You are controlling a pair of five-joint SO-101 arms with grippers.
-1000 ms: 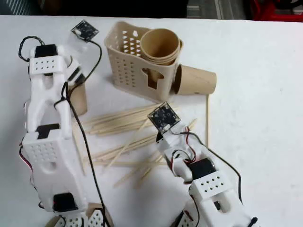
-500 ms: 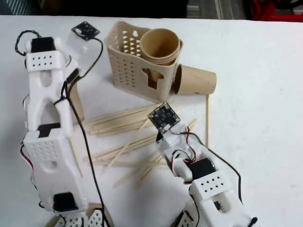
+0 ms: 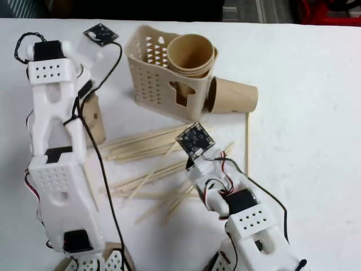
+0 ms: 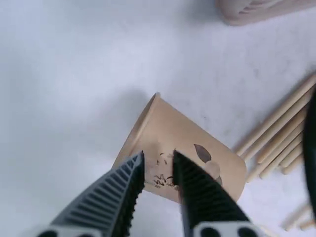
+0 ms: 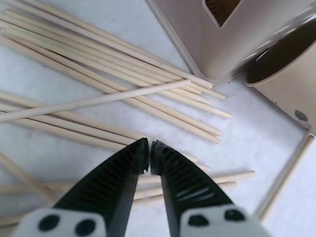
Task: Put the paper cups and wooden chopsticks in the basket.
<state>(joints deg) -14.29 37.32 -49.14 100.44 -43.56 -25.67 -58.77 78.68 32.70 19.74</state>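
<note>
A tan slotted basket (image 3: 148,79) stands at the far middle of the table with stacked paper cups (image 3: 190,52) in it. One paper cup (image 3: 237,96) lies on its side against the basket's right wall. Another cup (image 4: 210,145) lies on its side under the left arm (image 3: 53,130). My left gripper (image 4: 158,157) hovers just over this cup, its fingers a narrow gap apart and empty. Wooden chopsticks (image 3: 144,145) lie scattered in the middle. My right gripper (image 5: 149,148) is shut and empty just above the chopsticks (image 5: 113,74), close to the basket (image 5: 232,44).
A single chopstick (image 3: 246,144) lies apart, to the right of the pile. A brown object (image 3: 127,255) peeks out at the near edge by the left arm's base. Bare white table stretches to the right (image 3: 316,130).
The left arm's wrist has drawn back toward the far edge, uncovering more of the cup beneath it. The right arm and the chopsticks have stayed still.
</note>
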